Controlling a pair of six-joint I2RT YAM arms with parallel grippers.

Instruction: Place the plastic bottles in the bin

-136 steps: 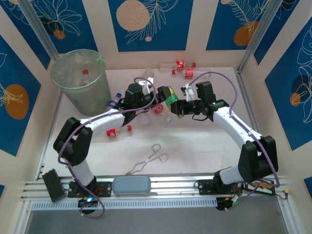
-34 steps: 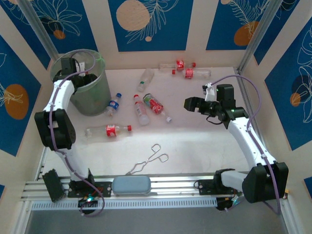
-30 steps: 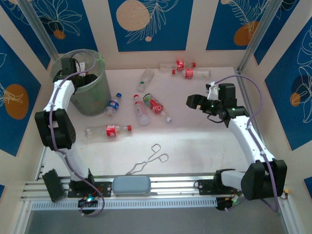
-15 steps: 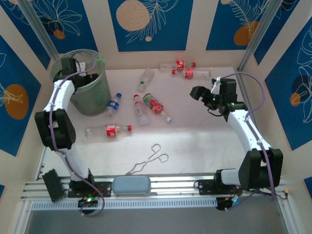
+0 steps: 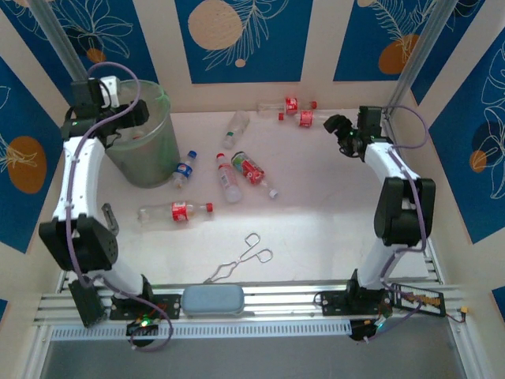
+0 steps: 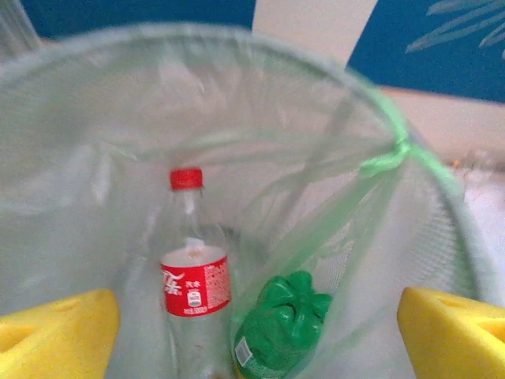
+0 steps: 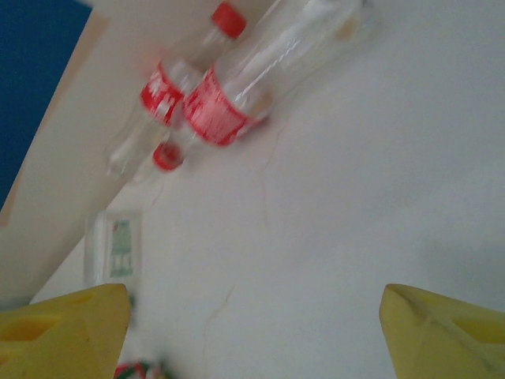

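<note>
I'd dropped the green bottle (image 6: 284, 316) into the bin (image 5: 146, 162), left pincer (image 6: 254, 343) apart; my right pincer (image 7: 254, 332), apart too, reached the far bottles (image 7: 225, 110).

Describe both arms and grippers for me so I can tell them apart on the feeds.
Both look alike. The left arm and right arm have white curved links, black joint housings and a loose purple cable running along each. The left gripper and right gripper are black-bodied with two blocky yellow fingertips. I can read no markings.
</note>
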